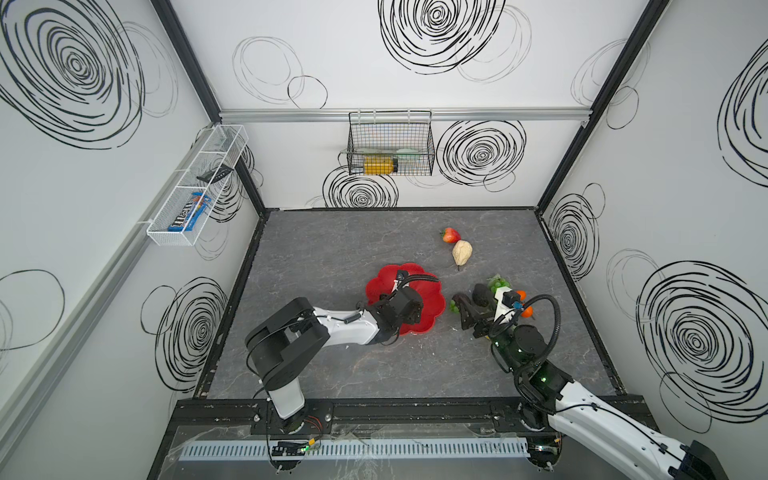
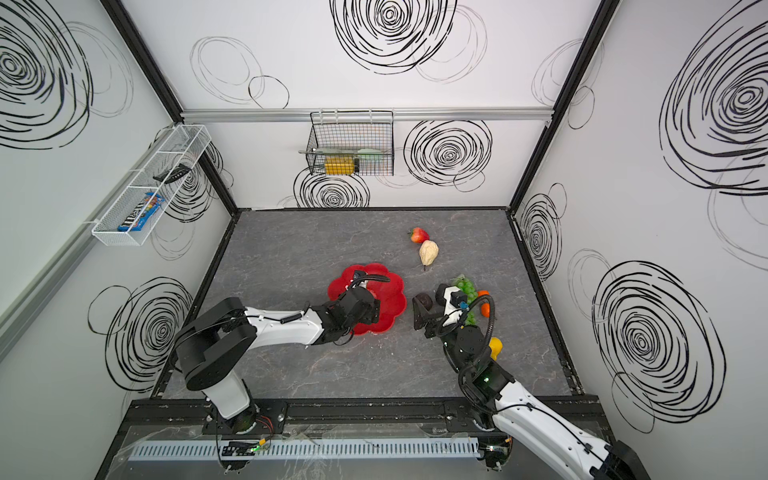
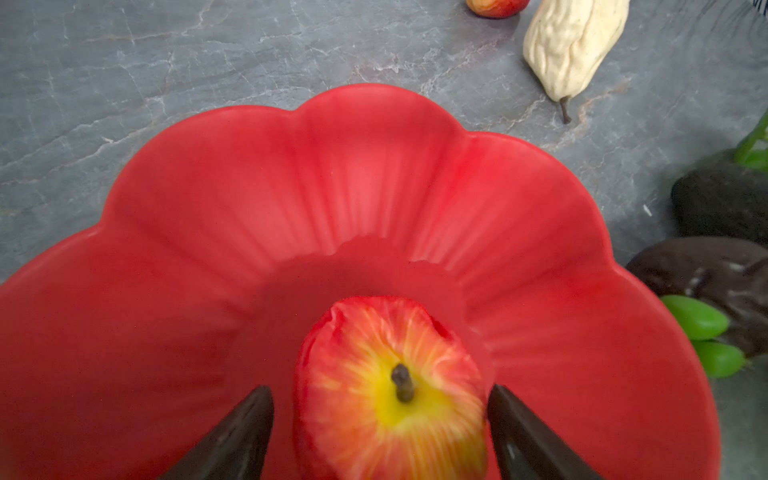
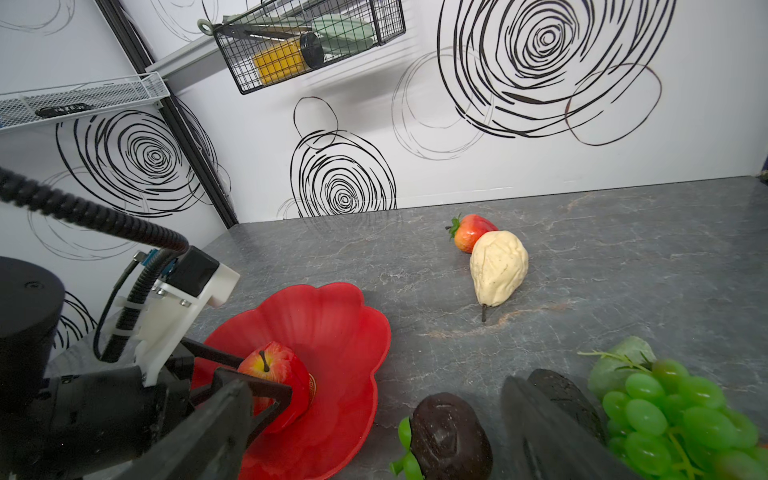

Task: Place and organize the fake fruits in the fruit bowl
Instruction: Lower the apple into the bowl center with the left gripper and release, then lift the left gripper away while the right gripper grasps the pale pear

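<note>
Tabletop (image 1: 332, 249): left hand (image 3: 380, 390) (apparently wide) astride apple (image 4: 270, 368)

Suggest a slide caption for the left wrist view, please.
Open jaws flank a red apple standing stem-up in the red fruit bowl, a beige pear lying beyond.

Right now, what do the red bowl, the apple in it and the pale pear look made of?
The fruit bowl: likely moulded plastic, smooth, soft sheen, ribbed petals. The apple: probably painted foam or plastic; brushed red-yellow streaks. The pear: matte beige foam or plastic, wrinkled skin, thin dark stem.
</note>
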